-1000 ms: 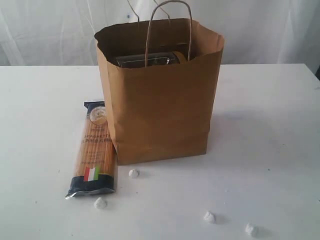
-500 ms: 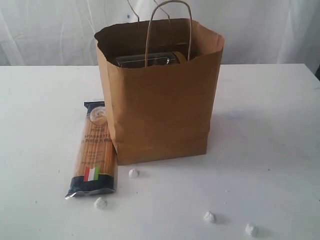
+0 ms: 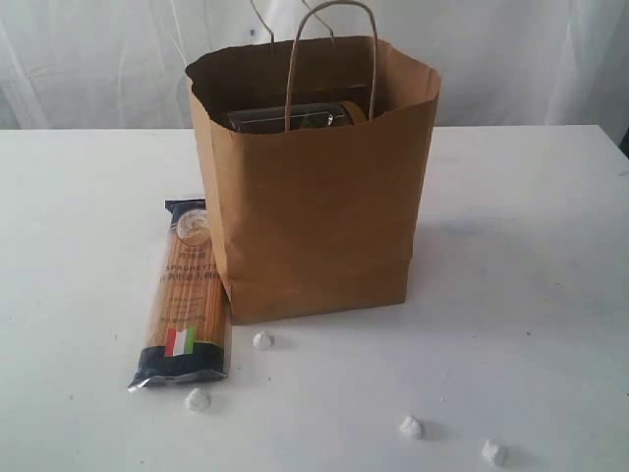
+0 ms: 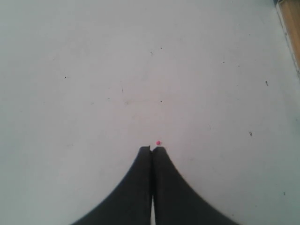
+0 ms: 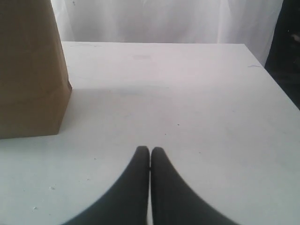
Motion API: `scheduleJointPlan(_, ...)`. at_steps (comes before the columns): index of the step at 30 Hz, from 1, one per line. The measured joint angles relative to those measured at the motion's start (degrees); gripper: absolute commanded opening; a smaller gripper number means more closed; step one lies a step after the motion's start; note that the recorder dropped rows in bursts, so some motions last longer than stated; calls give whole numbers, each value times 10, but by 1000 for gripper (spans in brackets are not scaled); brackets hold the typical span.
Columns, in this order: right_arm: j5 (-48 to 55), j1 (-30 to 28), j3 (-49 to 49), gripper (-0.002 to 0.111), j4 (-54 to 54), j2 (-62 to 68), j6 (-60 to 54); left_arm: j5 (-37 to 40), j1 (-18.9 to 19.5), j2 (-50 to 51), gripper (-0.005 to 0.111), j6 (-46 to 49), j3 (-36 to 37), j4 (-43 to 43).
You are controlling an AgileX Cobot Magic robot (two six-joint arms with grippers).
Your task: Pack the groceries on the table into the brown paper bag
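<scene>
In front of the brown paper bag (image 3: 314, 226), nearest the exterior camera: tiny white lumps (image 3: 412, 427) scattered on the table (image 3: 531, 295), too small to identify. Just left of the bag: the spaghetti packet (image 3: 184, 295), flat on the table, flag end toward the camera, far end close against the bag's side, contact hard to judge. Then the bag itself, upright, mouth open, twisted handles (image 3: 330, 49) standing above the rim. Inside it, showing only over the front wall: a dark glossy top (image 3: 290, 118) with a sliver of yellow (image 3: 356, 110) beside it. Impossible to say which groceries; everything lower hidden by the paper. Behind the bag, a pale curtain (image 3: 98, 59).

At the left gripper (image 4: 151, 149): fingers (image 4: 136, 187) pressed together, holding nothing, over bare table, a tiny red speck (image 4: 158, 143) just past the tips. At the right gripper (image 5: 150, 150): fingers (image 5: 166, 187) likewise pressed tip to tip, empty, over bare table, apart from the bag (image 5: 28, 70). Neither touches the tabletop.

Grippers seen only from the wrist cameras. In the left wrist view: the side of the spaghetti packet, cut off by the frame edge. Only in the right wrist view: the bag's lower corner up close, top cut off, and the table's far edge against the curtain.
</scene>
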Motion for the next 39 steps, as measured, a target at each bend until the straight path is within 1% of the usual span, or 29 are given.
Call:
scheduleJointPlan(9, 0, 0, 0, 0, 0, 0, 0, -1, 0, 0, 0, 0, 0, 3)
scheduleJointPlan(11, 0, 0, 0, 0, 0, 0, 0, -15, 0, 0, 0, 4, 0, 18)
scheduleJointPlan(12, 0, 0, 0, 0, 0, 0, 0, -58, 0, 0, 0, 5, 1, 21)
scheduleJointPlan(13, 0, 0, 0, 0, 0, 0, -1, -125, 0, 0, 0, 5, 1, 21)
scheduleJointPlan(14, 0, 0, 0, 0, 0, 0, -1, -172, 0, 0, 0, 6, 1, 21)
scheduleJointPlan(15, 0, 0, 0, 0, 0, 0, -1, -275, 0, 0, 0, 6, 1, 21)
scheduleJointPlan(16, 0, 0, 0, 0, 0, 0, -1, -328, 0, 0, 0, 6, 1, 21)
scheduleJointPlan(17, 0, 0, 0, 0, 0, 0, -1, -439, 0, 0, 0, 7, 1, 21)
scheduleJointPlan(18, 0, 0, 0, 0, 0, 0, -1, -485, 0, 0, 0, 9, 1, 21)
scheduleJointPlan(19, 0, 0, 0, 0, 0, 0, -1, -589, 0, 0, 0, 22, 1, 19)
scheduleJointPlan(20, 0, 0, 0, 0, 0, 0, -1, -621, 0, 0, 0, 26, 0, 14)
scheduleJointPlan(21, 0, 0, 0, 0, 0, 0, -1, -666, 0, -1, 0, 31, -17, -5)
scheduleJointPlan(22, 0, 0, 0, 0, 0, 0, -1, -676, 0, -1, 0, 33, -42, -23)
scheduleJointPlan(25, 0, 0, 0, 0, 0, 0, -1, -654, 0, 8, 0, 60, -117, -45)
scheduleJointPlan(27, 0, 0, 0, 0, 0, 0, -2, -568, 0, 42, 0, 121, -208, -37)
scheduleJointPlan(30, 0, 0, 0, 0, 0, 0, -2, -467, 0, 109, 0, 177, -266, -18)
scheduleJointPlan(34, 0, 0, 0, 0, 0, 0, -2, -381, -4, 254, 0, 206, -280, -10)
scheduleJointPlan(35, 0, 0, 0, 0, 0, 0, -2, -365, -5, 312, 0, 213, -280, -8)
scheduleJointPlan(39, 0, 0, 0, 0, 0, 0, -2, -333, -5, 497, 0, 218, -280, -6)
